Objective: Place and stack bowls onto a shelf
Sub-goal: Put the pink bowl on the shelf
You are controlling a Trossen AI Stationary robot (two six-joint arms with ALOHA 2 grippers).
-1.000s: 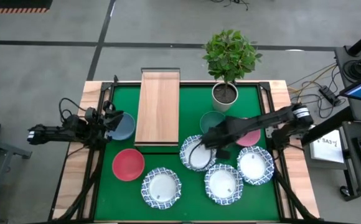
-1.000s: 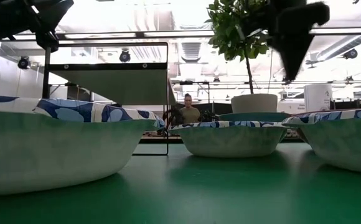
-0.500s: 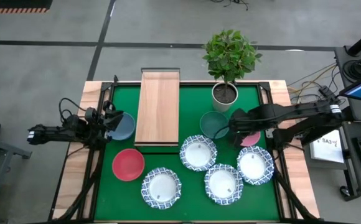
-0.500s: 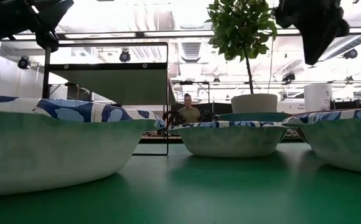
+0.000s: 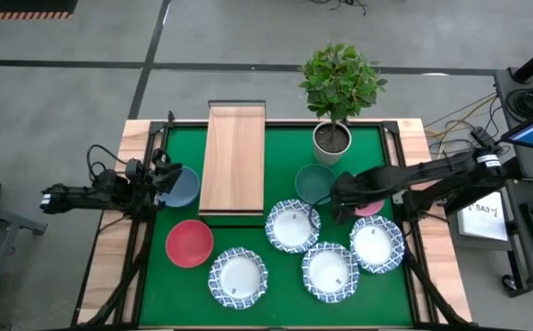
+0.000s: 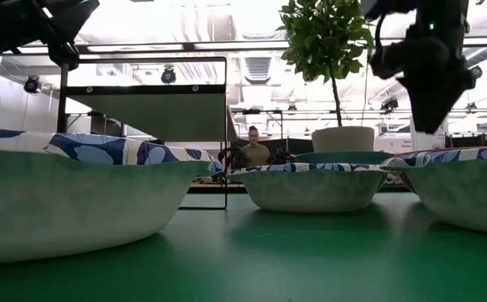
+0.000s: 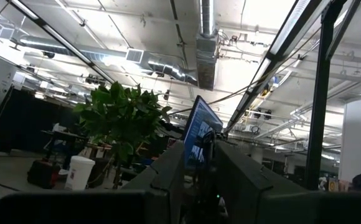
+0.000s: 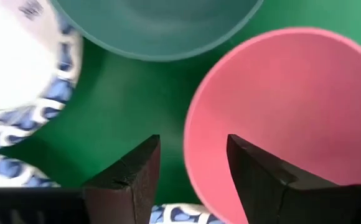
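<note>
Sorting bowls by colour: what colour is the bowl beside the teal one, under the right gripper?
Pink bowl, clearest in the right wrist view.

light: bright, even overhead | low view: backlit, ceiling glare, near bowl [image 6: 75, 197] blurred | right wrist: motion blur

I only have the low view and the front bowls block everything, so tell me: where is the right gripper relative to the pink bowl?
Observer: The right gripper is open, with the rim of the pink bowl lined up between its fingers.
Operator: What sits next to that bowl?
Observer: The teal bowl, close beside it on the side toward the shelf.
Operator: Anything on the shelf yet?
Observer: No, the shelf is bare.
</note>
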